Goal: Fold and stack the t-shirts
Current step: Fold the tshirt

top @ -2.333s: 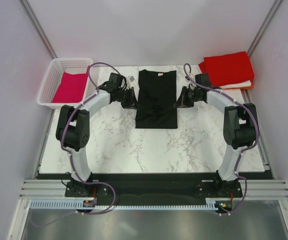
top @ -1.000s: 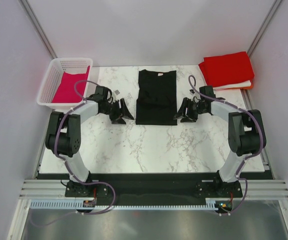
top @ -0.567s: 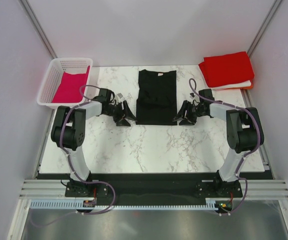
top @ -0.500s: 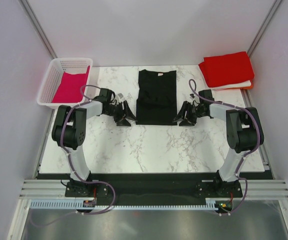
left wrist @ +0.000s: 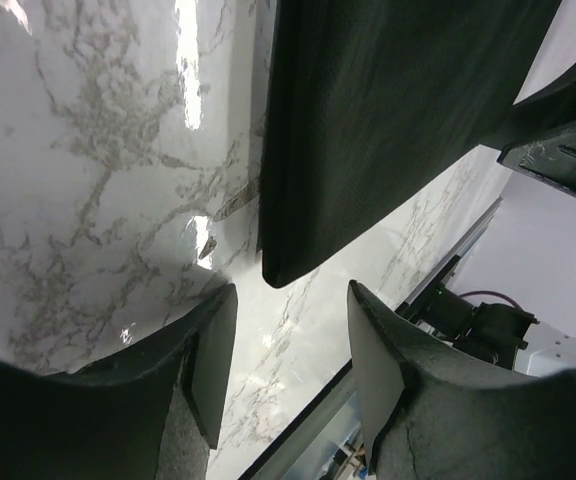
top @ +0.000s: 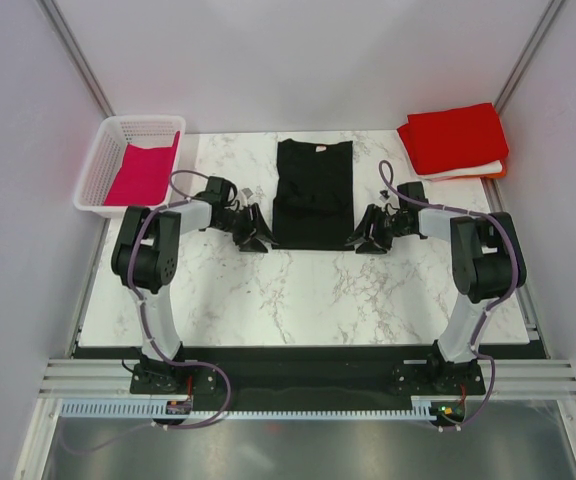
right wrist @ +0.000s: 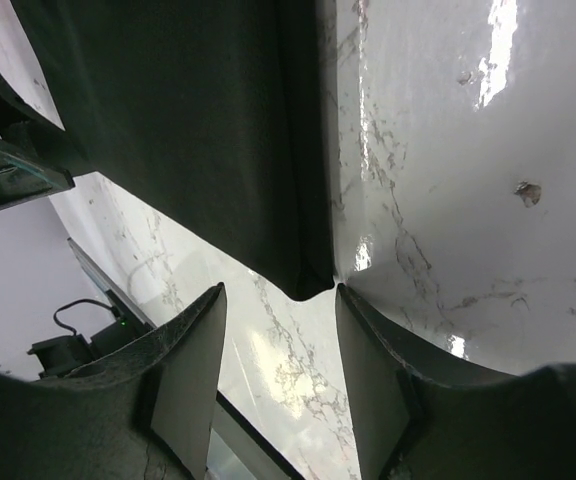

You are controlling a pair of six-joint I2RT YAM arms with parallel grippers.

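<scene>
A black t-shirt (top: 313,195) lies flat on the marble table, sides folded in to a narrow rectangle, with a small pale label at its far neck. My left gripper (top: 253,238) sits low at its near left corner, open, and the corner (left wrist: 280,272) lies just ahead of the empty gap in my left gripper (left wrist: 290,335). My right gripper (top: 361,240) is at the near right corner, also open. In the right wrist view that corner (right wrist: 308,285) lies just ahead of the empty gap of my right gripper (right wrist: 278,330). A red folded t-shirt (top: 455,138) tops a stack at back right.
A white lattice basket (top: 108,130) at back left holds a magenta t-shirt (top: 140,175). White and orange edges (top: 483,170) show under the red shirt. Grey walls close in the sides and back. The table's dark front rail (top: 308,352) runs by the arm bases.
Both grippers have come down along the black shirt's sides to its near corners and opened. The left jaws have widened. The shirt has not moved.
</scene>
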